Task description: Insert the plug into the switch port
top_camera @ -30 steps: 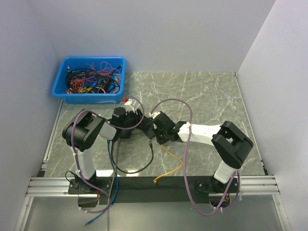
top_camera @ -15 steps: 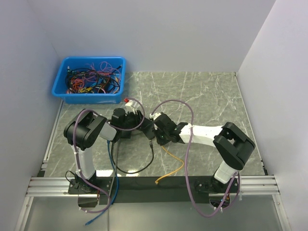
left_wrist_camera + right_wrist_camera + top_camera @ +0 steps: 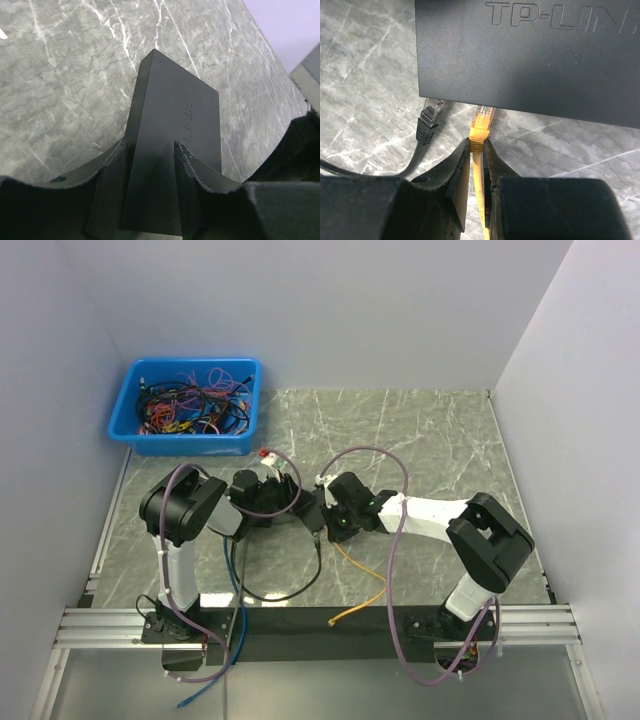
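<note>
- The right gripper (image 3: pixel 476 152) was pinched narrow on the yellow cable (image 3: pixel 479 195), just behind the plug (image 3: pixel 482 119).
- The plug's clear tip met the front edge of the switch (image 3: pixel 530 55). The port itself was hidden under that edge, so it looked started but not seated.
- The left gripper (image 3: pixel 149 150) straddled the switch with its fingers part open, not yet bracing it on the table (image 3: pixel 60 75).
- The push needed to run straight along the plug's length and level with the port, since any tilt would likely jam the tip on the rim.
- The brace had to be firm, or the box would slide back.
- A loose black plug (image 3: pixel 429 117) lay just beside the yellow one and was best left untouched.
</note>
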